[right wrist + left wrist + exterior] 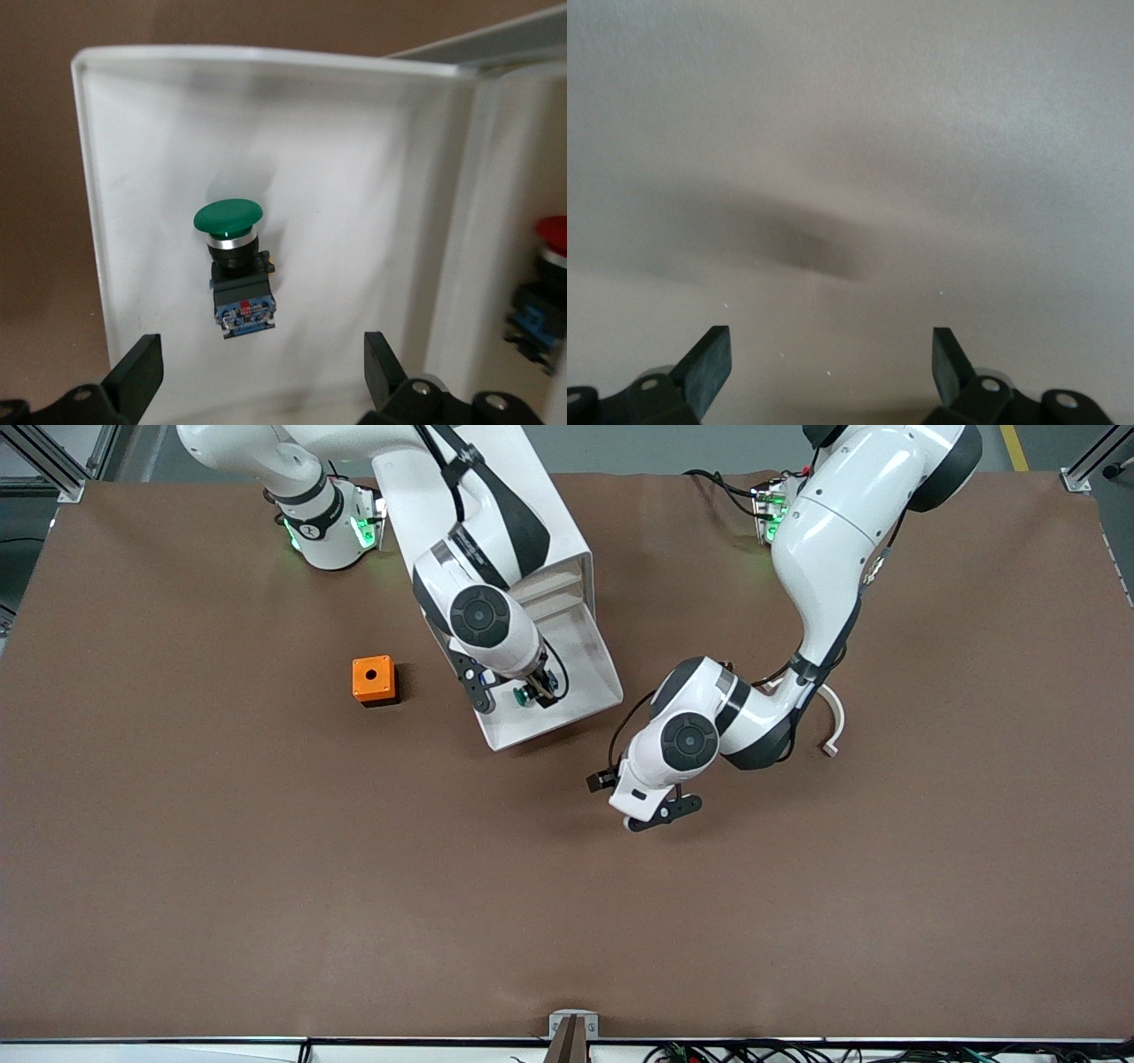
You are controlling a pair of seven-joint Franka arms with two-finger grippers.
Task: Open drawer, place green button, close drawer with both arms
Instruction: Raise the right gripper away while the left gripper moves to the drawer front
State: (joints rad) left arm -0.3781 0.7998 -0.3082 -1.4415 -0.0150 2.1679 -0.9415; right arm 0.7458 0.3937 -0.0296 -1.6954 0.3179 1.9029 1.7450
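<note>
right wrist view is showing the button lying loose in the drawer, the right gripper hovering over it with fingers apart, seemingly released. the left gripper is waiting over bare table, fingers spread, probably for closing.

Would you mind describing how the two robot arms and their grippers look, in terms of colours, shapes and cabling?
Both arms are glossy white with rounded segments, black joint bands and round black caps at the joints. Black cables run along them. The bases glow green. The left gripper and right gripper each have two flat black fingers on black mounts with silver screws.
</note>
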